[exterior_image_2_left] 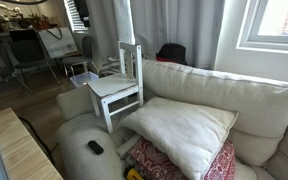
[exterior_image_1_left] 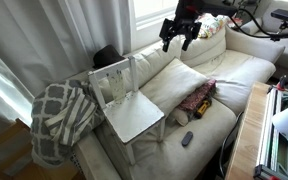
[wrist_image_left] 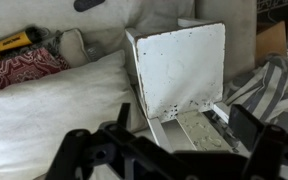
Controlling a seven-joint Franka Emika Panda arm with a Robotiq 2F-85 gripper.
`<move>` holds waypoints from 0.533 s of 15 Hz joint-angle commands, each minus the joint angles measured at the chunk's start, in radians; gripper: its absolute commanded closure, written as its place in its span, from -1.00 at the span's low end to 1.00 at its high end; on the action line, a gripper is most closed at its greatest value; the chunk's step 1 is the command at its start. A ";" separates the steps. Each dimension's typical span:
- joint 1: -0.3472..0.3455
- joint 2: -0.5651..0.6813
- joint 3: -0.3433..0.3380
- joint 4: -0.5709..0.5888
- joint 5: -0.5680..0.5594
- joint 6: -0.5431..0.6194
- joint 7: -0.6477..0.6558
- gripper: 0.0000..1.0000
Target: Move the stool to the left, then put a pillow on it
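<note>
**Exterior view, from above.** The pincer (exterior_image_1_left: 179, 38) hangs open and empty over the backrest of the sofa (exterior_image_1_left: 246, 70), well apart from the stool (exterior_image_1_left: 131, 112). The stool stands on the seat cushions just beside the pillow (exterior_image_1_left: 177, 84). Risk: the cushions are soft, so a push high on the stool's panel would likely tip it rather than slide it.

**Exterior view, from the front.** The stool (exterior_image_2_left: 117, 88) sits at the sofa's end. The pillow (exterior_image_2_left: 179, 130) partly covers a red patterned pillow (exterior_image_2_left: 220, 166). Risk: the pillow is wider than the stool's top and could slip off if set off-centre. A remote (exterior_image_2_left: 95, 147) lies in front of the stool.

**Wrist view.** The blanket (wrist_image_left: 274, 85) lies just beside the stool (wrist_image_left: 179, 65) and could snag its legs. A yellow tool (wrist_image_left: 9, 43) lies near the red patterned pillow, clear of the stool.
</note>
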 commanded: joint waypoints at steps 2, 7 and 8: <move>-0.001 0.233 0.013 0.215 -0.071 -0.009 0.312 -1.00; 0.035 0.269 -0.022 0.247 -0.064 0.000 0.387 -1.00; 0.037 0.282 -0.024 0.258 -0.064 0.000 0.395 -1.00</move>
